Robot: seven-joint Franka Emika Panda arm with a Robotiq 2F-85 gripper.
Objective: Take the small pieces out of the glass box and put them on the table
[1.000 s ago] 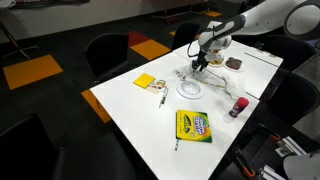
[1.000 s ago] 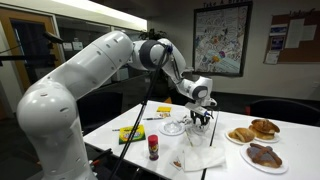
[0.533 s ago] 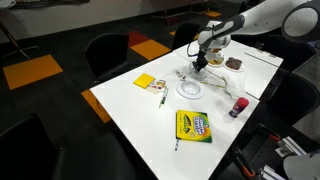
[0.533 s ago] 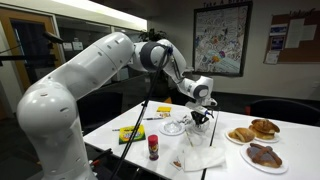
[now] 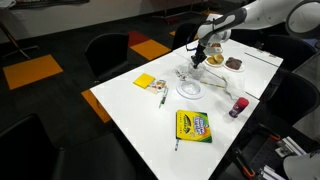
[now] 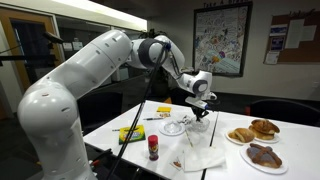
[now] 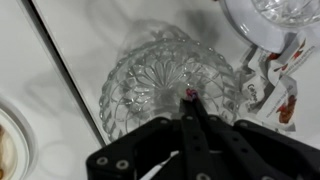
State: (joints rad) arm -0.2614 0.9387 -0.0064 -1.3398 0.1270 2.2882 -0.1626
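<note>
Glass box (image 7: 165, 85): on table (image 5: 150, 125) toward the far end, just beside round dish (image 5: 190, 89), directly under gripper (image 7: 190, 100). Fingers closed together, apparently pinching one reddish piece (image 7: 190, 93) at the tips, rising from the box.

Step, by my read: extraction, with the piece being lifted out of the box and not yet set down.

Next: move sideways to bare tabletop, steer clear of dish and white wrapper (image 7: 272, 82), lower close to the surface, then release gently.

Counts:
- 1 glass box
- 1 piece in the pinch; any more inside, can't tell through the cut pattern
- 1 round dish
- 3 pastry plates (image 6: 283, 164)
- 1 crayon box (image 5: 193, 126)
- 1 yellow notepad (image 5: 146, 82)
- 1 red-capped bottle (image 5: 238, 106)
</note>
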